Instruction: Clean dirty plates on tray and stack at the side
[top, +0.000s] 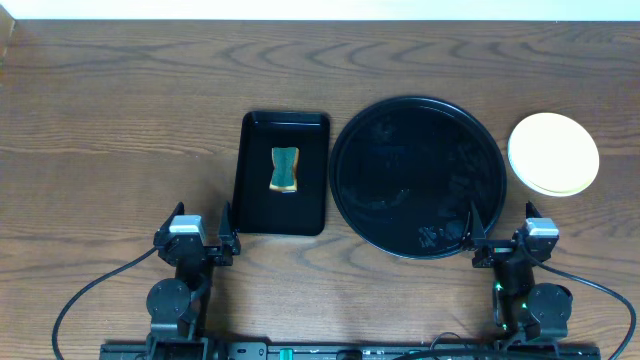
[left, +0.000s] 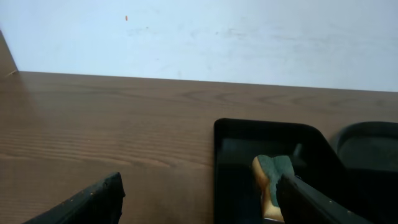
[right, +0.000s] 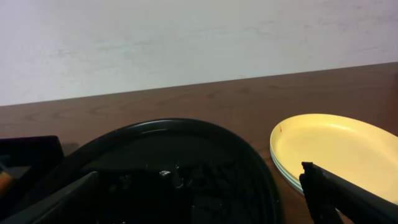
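Wood-grain counter (top: 120, 100) runs back to a plain white wall, and from where I stand the work looks all but finished. The plates (top: 553, 153) sit in a neat stack on the counter just right of the round tray (top: 417, 175), apart from its rim. The pale yellow one is on top, and in the right wrist view a paler rim or two peeks out beneath it. How many lie under it I cannot count for sure. The round tray itself carries no plate at all, only wet-looking glints on its black gloss. To its left, just beside it, the small rectangular tray (top: 255, 205) holds the sponge (top: 284, 169), lying loose in the middle. Both arms are down at the near edge, the left arm (top: 185, 250) just left of the rectangular tray's near left corner and the right arm (top: 520, 255) at the near right rim of the round one. Each has its jaws spread wide and nothing between them. I would judge the cleaning and stacking steps complete, so the next move calls for little more than a check. The yellow plate shows one tiny reddish speck near its left rim, and if that counts as dirt, the left arm would need to pinch the sponge and give it another wipe.
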